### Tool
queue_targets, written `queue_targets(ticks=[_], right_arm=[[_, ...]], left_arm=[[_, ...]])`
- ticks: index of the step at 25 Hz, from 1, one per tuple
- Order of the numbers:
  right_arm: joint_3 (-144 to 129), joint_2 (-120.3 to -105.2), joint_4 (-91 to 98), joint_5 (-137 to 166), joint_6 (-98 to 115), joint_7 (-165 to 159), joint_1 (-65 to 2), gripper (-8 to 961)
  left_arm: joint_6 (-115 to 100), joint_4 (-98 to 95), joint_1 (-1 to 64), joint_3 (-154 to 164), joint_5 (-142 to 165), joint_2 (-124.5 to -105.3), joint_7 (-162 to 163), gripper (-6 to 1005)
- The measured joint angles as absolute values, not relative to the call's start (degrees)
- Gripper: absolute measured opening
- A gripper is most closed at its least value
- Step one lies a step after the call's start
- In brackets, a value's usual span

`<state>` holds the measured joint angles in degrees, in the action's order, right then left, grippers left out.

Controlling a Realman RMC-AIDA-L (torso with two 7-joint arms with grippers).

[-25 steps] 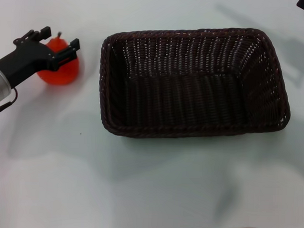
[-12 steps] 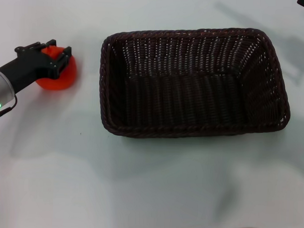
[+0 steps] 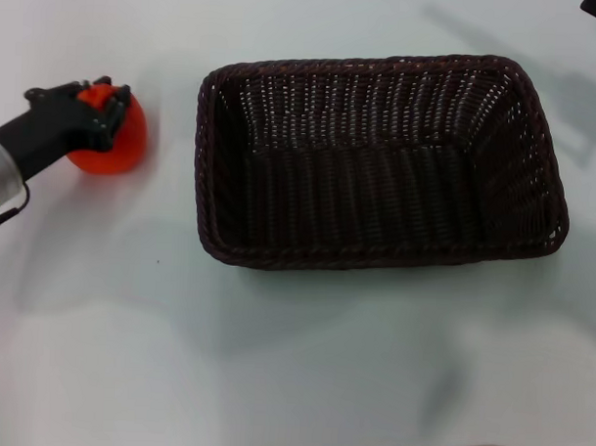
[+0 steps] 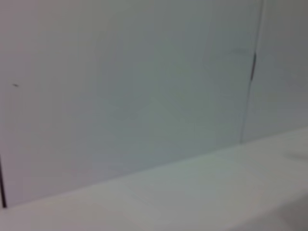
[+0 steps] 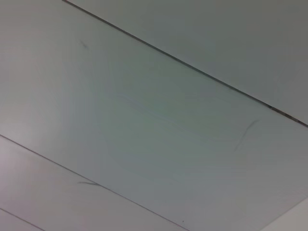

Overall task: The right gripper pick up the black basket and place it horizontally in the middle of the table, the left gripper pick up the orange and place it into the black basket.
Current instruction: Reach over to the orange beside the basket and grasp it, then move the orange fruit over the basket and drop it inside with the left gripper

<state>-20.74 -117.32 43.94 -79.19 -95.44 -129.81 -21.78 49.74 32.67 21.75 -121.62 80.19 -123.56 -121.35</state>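
The white table (image 3: 274, 359) carries the black basket (image 3: 379, 157) and the orange (image 3: 115, 143).

Black basket (image 3: 378, 162): large woven wicker rectangle, very dark, braided rim, sloped sides, rounded corners. It sat upright and empty, long side running crosswise, mid-table (image 3: 274, 359). Orange (image 3: 113, 138): small glossy red-orange fruit, resting on the white surface well left of the basket, partly covered from above.

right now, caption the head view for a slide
Left gripper closed on the orange beside the empty black basket.
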Motion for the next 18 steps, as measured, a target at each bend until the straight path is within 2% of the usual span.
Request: queue_targets(ticks=[11,18], right_arm=[[-20.7,-117.56,43.9,-79.2,-95.5,-129.8,-22.2,927],[-20.7,-117.91,43.8,-79.3,-95.5,-129.4,-23.2,928]], left_arm=[[64.0,36.9,17.9,-133.7,79.4,-123.61,-121.1,182],[77.9,38.3,17.6,-135.7,77.3,-123.68,-121.6,105]])
